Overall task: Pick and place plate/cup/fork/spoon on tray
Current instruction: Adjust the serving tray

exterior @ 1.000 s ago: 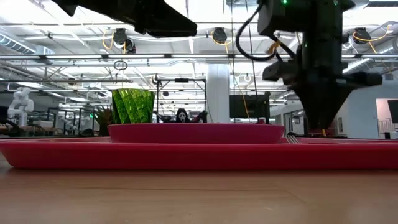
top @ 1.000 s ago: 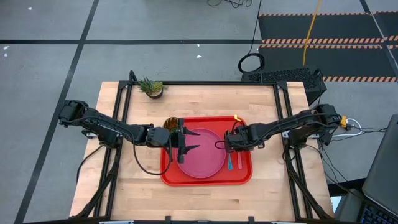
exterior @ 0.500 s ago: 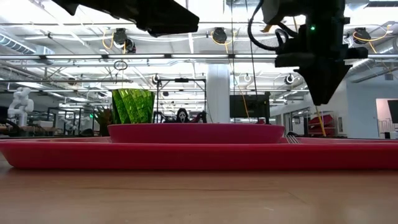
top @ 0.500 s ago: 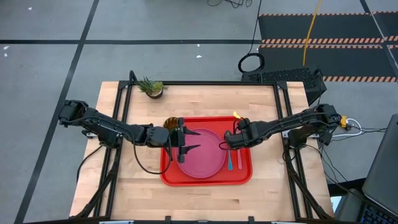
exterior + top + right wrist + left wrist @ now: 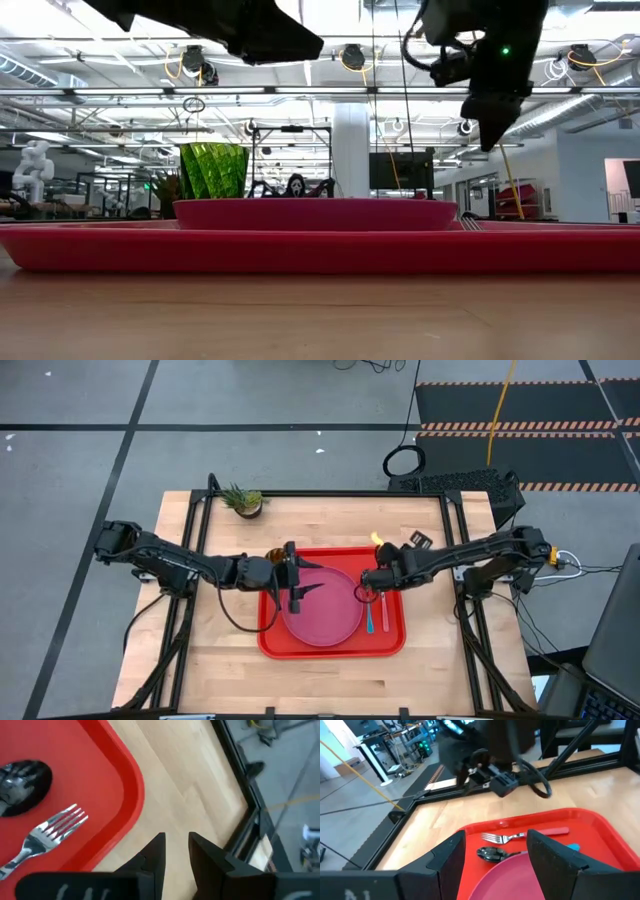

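Both fork [image 5: 47,832] and spoon [image 5: 22,780] beside empty right hand [image 5: 176,851].

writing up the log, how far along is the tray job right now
Looks essentially finished. The plate sits on the tray, the cup stands on it behind the plate, and the spoon and fork lie side by side beside the plate. Nothing is in hand: the left gripper is open over the plate, and the right gripper, fingers slightly apart, hangs empty above the tray's edge. All that seems left is retracting the arms.
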